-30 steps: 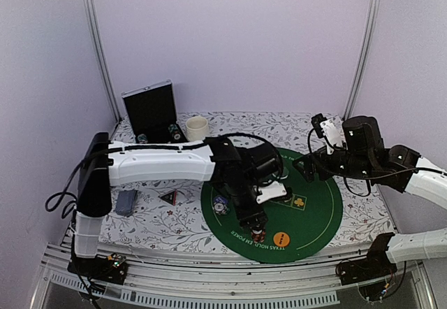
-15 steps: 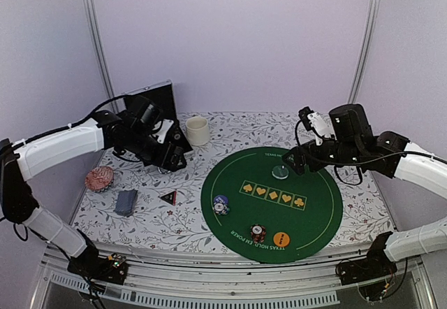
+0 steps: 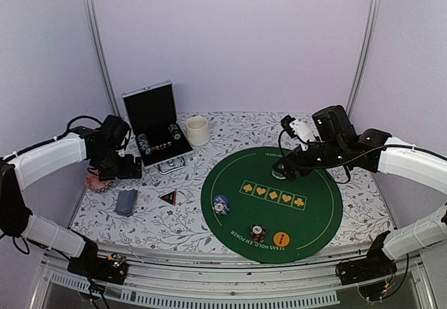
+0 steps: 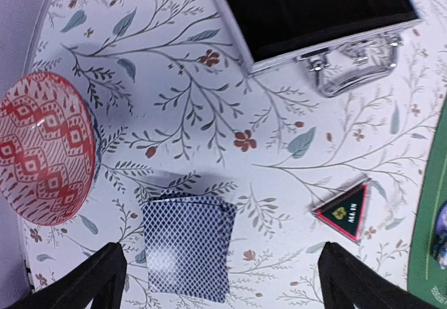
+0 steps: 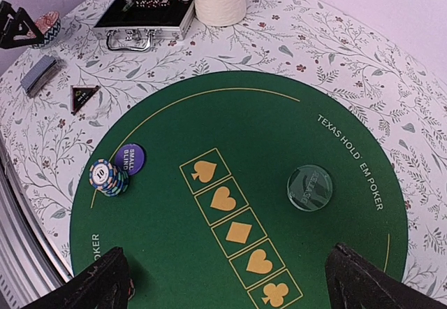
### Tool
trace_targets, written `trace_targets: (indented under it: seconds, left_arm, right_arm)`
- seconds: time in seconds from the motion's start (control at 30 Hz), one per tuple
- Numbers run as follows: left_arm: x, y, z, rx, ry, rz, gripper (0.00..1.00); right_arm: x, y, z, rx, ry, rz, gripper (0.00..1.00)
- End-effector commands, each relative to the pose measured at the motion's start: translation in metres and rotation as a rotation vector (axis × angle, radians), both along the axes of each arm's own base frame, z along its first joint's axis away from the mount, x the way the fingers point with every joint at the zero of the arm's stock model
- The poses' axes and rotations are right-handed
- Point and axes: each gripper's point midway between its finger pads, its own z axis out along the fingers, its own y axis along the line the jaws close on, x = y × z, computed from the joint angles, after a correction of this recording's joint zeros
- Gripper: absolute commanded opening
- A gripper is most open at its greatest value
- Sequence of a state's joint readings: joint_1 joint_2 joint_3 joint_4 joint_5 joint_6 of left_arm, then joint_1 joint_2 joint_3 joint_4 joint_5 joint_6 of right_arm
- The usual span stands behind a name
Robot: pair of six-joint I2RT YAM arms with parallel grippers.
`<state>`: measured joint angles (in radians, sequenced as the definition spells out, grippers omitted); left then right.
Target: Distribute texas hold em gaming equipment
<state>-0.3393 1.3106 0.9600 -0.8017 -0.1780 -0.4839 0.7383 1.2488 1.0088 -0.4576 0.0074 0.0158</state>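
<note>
My left gripper (image 4: 225, 289) is open and empty, hovering over the deck of grey-blue-backed cards (image 4: 187, 245) on the floral cloth; it shows at the left in the top view (image 3: 119, 169). The black-red triangular token (image 4: 343, 211) lies to the deck's right. My right gripper (image 5: 236, 288) is open and empty above the green mat (image 5: 265, 120). On the mat are a blue-white chip stack (image 5: 108, 176), a purple small-blind disc (image 5: 130, 159) and a clear dealer button (image 5: 310, 187). A dark red stack (image 3: 258, 233) and an orange disc (image 3: 281, 239) sit near the mat's front edge.
A silver-edged black case (image 3: 155, 124) lies open at the back left with chips inside. A cream mug (image 3: 197, 130) stands beside it. A red patterned bowl (image 4: 45, 148) sits left of the cards, near the table's left edge.
My left arm swung from the mat's middle to the case, then forward-left over the cards. The case still lies open. My right gripper barely moved over the mat, where the dealer button already lay.
</note>
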Motion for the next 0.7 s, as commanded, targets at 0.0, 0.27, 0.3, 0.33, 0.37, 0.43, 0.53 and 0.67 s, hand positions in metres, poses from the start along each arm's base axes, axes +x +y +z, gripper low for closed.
trace_targets:
  seconds: [0.0, 0.27, 0.3, 0.33, 0.37, 0.43, 0.53, 0.67]
  left_arm:
    - [-0.013, 0.019, -0.032, 0.043, 0.086, 0.076, 0.98]
    - [-0.027, 0.028, -0.066, 0.031, 0.146, 0.095, 0.98]
    - [-0.028, 0.026, -0.069, 0.019, 0.154, 0.086, 0.98]
    - [-0.028, 0.024, -0.072, 0.009, 0.158, 0.076, 0.98]
    - [-0.028, 0.023, -0.074, 0.004, 0.166, 0.071, 0.98]
    - [-0.029, 0.021, -0.08, -0.005, 0.175, 0.065, 0.98]
    - [-0.031, 0.021, -0.089, -0.011, 0.193, 0.06, 0.98]
    - [-0.033, 0.023, -0.097, -0.014, 0.214, 0.061, 0.98]
  right_arm:
    - [0.006, 0.006, 0.0, -0.011, -0.034, 0.065, 0.99]
    - [0.006, 0.008, -0.008, -0.012, -0.022, 0.111, 0.99]
    - [0.006, 0.009, -0.008, -0.011, -0.022, 0.117, 0.99]
    - [0.006, 0.009, -0.009, -0.011, -0.02, 0.12, 0.99]
    - [0.006, 0.01, -0.009, -0.013, -0.019, 0.122, 0.99]
    - [0.006, 0.01, -0.01, -0.014, -0.017, 0.128, 0.99]
    - [0.005, 0.011, -0.011, -0.014, -0.015, 0.136, 0.99]
    - [0.005, 0.011, -0.008, -0.011, -0.02, 0.143, 0.99]
